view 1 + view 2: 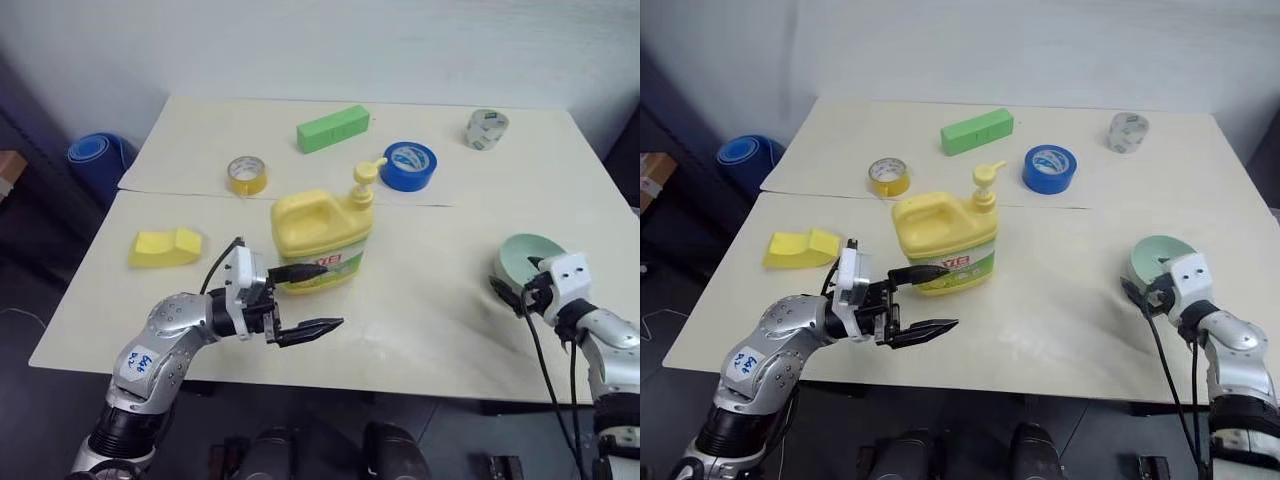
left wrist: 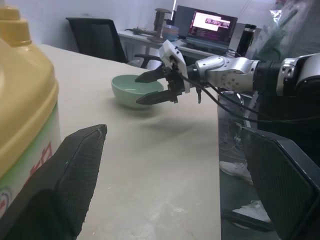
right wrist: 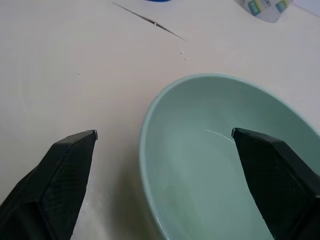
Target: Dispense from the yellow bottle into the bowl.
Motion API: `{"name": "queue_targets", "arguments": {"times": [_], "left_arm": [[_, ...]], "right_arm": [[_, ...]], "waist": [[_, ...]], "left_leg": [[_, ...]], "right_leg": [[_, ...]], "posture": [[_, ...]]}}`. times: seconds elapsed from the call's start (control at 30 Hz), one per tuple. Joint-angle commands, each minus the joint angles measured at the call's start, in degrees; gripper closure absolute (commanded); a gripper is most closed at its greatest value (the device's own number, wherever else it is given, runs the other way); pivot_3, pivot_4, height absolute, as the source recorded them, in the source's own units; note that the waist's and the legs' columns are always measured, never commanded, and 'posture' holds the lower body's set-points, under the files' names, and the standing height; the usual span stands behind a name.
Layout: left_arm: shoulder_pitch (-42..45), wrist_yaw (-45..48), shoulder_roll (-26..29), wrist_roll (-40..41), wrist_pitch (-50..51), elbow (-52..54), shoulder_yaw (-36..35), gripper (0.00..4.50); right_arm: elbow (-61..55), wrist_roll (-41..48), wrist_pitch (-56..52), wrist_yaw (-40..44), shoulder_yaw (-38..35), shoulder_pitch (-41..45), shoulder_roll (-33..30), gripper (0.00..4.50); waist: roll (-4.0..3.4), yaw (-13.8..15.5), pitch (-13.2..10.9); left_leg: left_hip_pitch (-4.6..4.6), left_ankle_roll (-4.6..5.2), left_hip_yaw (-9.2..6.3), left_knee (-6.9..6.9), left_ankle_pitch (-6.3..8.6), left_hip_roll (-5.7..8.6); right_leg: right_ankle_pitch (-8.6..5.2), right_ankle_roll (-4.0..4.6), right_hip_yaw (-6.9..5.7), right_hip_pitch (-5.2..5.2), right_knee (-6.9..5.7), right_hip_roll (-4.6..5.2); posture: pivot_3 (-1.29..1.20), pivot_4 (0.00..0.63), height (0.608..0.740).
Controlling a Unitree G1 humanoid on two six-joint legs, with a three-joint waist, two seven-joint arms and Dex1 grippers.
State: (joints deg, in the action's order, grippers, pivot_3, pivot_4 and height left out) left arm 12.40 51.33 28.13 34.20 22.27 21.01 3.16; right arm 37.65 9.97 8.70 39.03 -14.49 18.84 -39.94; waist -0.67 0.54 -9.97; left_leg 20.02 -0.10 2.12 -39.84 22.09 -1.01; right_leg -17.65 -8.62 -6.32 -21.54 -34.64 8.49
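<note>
Bare table [image 1: 430, 300] between bottle [image 1: 318, 238], bowl [image 1: 528, 254]

A pale cream tabletop [image 1: 460, 330], two boards with a seam between them, stands before a plain white wall [image 1: 400, 50]. Further off, a black office chair [image 2: 97, 37] and a desk with a lit laptop [image 2: 210, 27]. Dark floor [image 1: 40, 250] below.

Looks like an office or lab room: a pale worktop [image 1: 450, 300] is pushed against a plain white wall [image 1: 400, 50], and behind it a black office chair [image 2: 97, 37] and what's probably an open laptop [image 2: 210, 27] on a desk [image 2: 150, 40] can be made out.
</note>
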Motion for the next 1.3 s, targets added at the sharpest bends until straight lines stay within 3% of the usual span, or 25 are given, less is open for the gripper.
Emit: {"name": "queue_targets", "arguments": {"times": [0.03, 0.07, 0.23, 0.47, 0.5, 0.6, 0.7, 0.87, 1.03, 1.3], "left_arm": [[-1.54, -1.01, 0.87, 0.52, 0.08, 3.87, -1.56, 0.00], [-2.01, -1.44, 1.03, 0.74, 0.31, 4.40, -2.09, 0.00], [-3.68, -1.52, 3.59, 3.37, 2.81, 6.12, -5.62, 0.00], [-2.35, 1.12, 12.27, 18.41, 15.02, 7.63, -14.16, 0.00], [-1.33, 0.90, 13.42, 21.81, 17.11, 7.40, -15.91, 0.00], [5.65, -3.37, 14.23, 31.15, 20.86, 4.03, -20.97, 0.60], [14.50, -7.88, 12.79, 33.74, 20.87, -0.10, -22.57, 1.49], [27.07, -6.01, 6.81, 20.08, 13.00, -7.11, -12.41, 2.92], [35.92, -6.42, -0.81, 6.52, 3.74, -17.80, -4.10, 4.30], [45.70, -5.82, -10.42, -3.22, -2.29, -31.67, 0.47, 4.44]], "right_arm": [[6.03, -2.16, 1.37, -1.58, 1.23, 4.32, 0.09, 0.38], [7.15, -2.30, 1.72, -1.83, 1.41, 5.49, 0.32, 0.53], [8.97, -1.56, 0.47, -0.76, 1.80, 8.11, 1.29, 2.17], [3.57, 0.50, -2.05, 3.17, 2.13, 7.20, 1.48, 4.48], [1.94, 0.98, -2.92, 3.94, 2.06, 6.95, 1.30, 4.48], [-5.57, 2.72, -6.34, 7.71, 2.46, 6.04, -0.24, 4.50], [-16.36, 4.03, -11.80, 11.89, 3.85, 5.28, -2.66, 4.50], [-35.52, 4.96, -24.89, 18.12, 10.66, 9.64, -7.66, 4.50], [-42.71, 6.45, -36.22, 19.33, 14.38, 17.08, -8.19, 4.50], [-42.51, 4.62, -40.34, 22.11, 19.85, 26.64, -7.76, 4.50]], "waist": [[0.00, -0.41, 0.00], [0.00, -0.63, 0.00], [-0.01, -0.86, 0.00], [0.00, -0.79, -0.01], [-0.01, -0.78, -0.03], [-0.08, -0.65, -0.08], [-0.18, -0.68, -0.14], [-0.24, -0.64, -0.18], [-0.12, -0.51, -0.26], [0.08, -0.54, -0.38]], "left_leg": [[0.07, 0.00, -0.03, -0.06, 0.00, 0.00], [0.09, 0.00, -0.05, -0.09, 0.00, 0.00], [0.09, -0.01, -0.06, -0.11, 0.00, -0.04], [0.14, 0.00, -0.14, -0.16, 0.00, -0.02], [0.13, -0.01, -0.15, -0.16, 0.00, -0.05], [0.17, -0.02, -0.21, -0.17, -0.01, -0.05], [0.21, -0.02, -0.29, -0.24, -0.01, 0.02], [0.18, -0.02, -0.25, -0.19, -0.01, 0.05], [0.20, -0.02, -0.23, -0.18, -0.01, 0.06], [0.42, -0.01, -0.27, -0.17, -0.01, 0.09]], "right_leg": [[0.00, 0.00, -0.04, 0.00, 0.00, 0.00], [0.00, -0.01, -0.05, 0.00, -0.01, 0.01], [0.00, -0.01, -0.07, 0.00, -0.03, -0.01], [0.01, -0.01, -0.07, 0.00, -0.03, 0.01], [0.01, -0.01, -0.08, 0.01, -0.03, -0.01], [0.01, -0.01, -0.11, 0.00, -0.05, 0.00], [0.01, -0.02, -0.09, 0.00, -0.09, 0.04], [0.02, -0.04, -0.14, -0.01, -0.10, 0.00], [0.02, -0.05, -0.19, -0.03, -0.07, -0.03], [0.03, -0.07, -0.33, -0.20, -0.01, -0.01]], "posture": [[0.00, 0.150, 0.740], [0.00, 0.150, 0.740], [0.00, 0.150, 0.740], [0.00, 0.150, 0.740], [0.00, 0.150, 0.740], [0.00, 0.150, 0.740], [0.00, 0.150, 0.740], [0.00, 0.150, 0.740], [0.00, 0.150, 0.740], [0.00, 0.150, 0.740]]}}
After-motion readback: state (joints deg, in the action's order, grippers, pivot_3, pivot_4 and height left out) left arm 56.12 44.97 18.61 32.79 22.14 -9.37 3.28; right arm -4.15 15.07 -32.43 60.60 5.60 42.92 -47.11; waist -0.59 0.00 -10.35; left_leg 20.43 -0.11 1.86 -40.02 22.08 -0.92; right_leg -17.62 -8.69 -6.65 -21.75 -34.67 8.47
